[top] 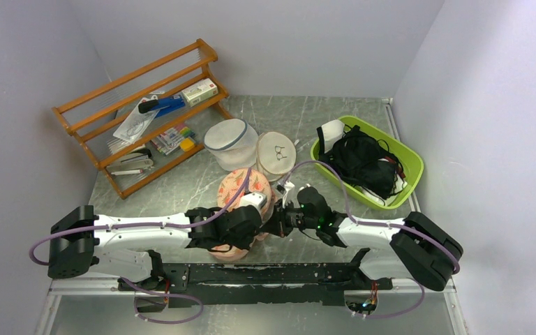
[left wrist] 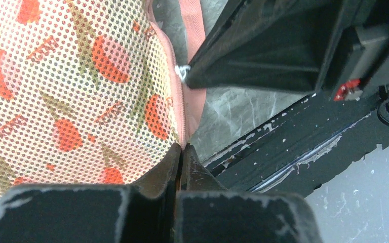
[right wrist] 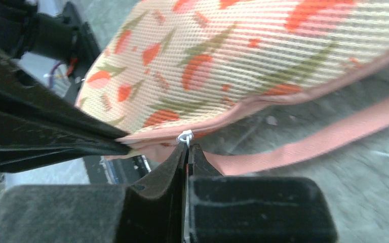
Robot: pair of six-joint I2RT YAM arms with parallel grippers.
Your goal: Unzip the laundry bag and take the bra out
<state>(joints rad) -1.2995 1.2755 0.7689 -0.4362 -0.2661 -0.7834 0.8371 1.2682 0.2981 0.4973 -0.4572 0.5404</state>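
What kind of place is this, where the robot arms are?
Probably a robot lab booth dressed up as a laundry corner: bare grey walls, a lime-green plastic basket of black clothing, and a peach-pink flower-print fabric laundry bag.

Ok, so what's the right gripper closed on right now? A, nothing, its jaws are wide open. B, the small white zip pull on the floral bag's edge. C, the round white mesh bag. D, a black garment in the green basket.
B: in the right wrist view the right gripper has its jaws pressed together at the small white zip pull on the pink edge of the laundry bag.
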